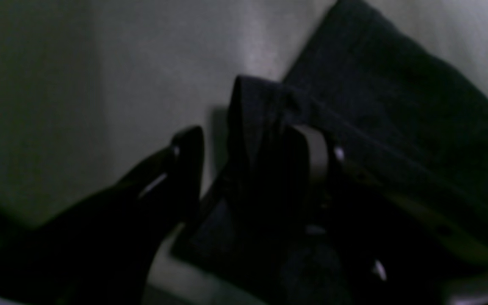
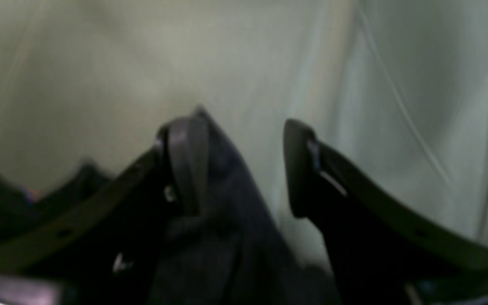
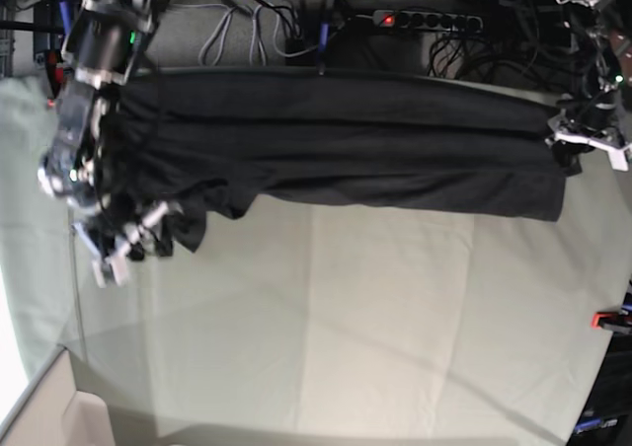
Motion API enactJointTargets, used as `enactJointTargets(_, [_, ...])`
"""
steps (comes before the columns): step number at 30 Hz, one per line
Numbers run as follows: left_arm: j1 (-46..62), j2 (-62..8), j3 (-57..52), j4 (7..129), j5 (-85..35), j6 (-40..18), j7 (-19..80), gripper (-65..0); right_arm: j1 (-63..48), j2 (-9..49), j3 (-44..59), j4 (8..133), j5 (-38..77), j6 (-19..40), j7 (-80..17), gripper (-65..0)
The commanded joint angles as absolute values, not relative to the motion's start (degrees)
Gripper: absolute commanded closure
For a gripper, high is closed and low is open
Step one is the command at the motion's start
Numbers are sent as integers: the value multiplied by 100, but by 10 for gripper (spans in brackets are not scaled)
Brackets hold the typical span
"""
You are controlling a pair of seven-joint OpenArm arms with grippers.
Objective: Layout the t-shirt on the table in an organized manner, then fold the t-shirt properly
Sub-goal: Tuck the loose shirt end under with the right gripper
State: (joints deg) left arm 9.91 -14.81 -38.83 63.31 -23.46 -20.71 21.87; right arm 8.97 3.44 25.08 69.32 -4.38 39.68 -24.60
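Shirt [image 3: 346,150] stretched flat across desk [image 3: 346,318]; both jaws apart, cloth between the left fingers and behind one right finger, right probably about to close.

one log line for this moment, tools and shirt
left tool: open, shirt fold between fingers | right tool: open, cloth against one finger | shirt: stretched in a band across far table
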Motion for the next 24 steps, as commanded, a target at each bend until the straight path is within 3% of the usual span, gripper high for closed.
enactJointTargets(1, [971,-1587,-3908,6440,-2413,-2079,2070,-312,1121,470,2519,6791,-409,4000,-2396,-298])
enactJointTargets(15, [963,-1596,-3908,6431,-2413,-2079,2070,-312,1464,673,2440,5059,-409,4000,-1824,-298])
enactJointTargets(24, [813,-1596,-3908,6396,-2404,-2079,2070,-312,1288,681,1789,4857,-409,4000,-1666,-292])
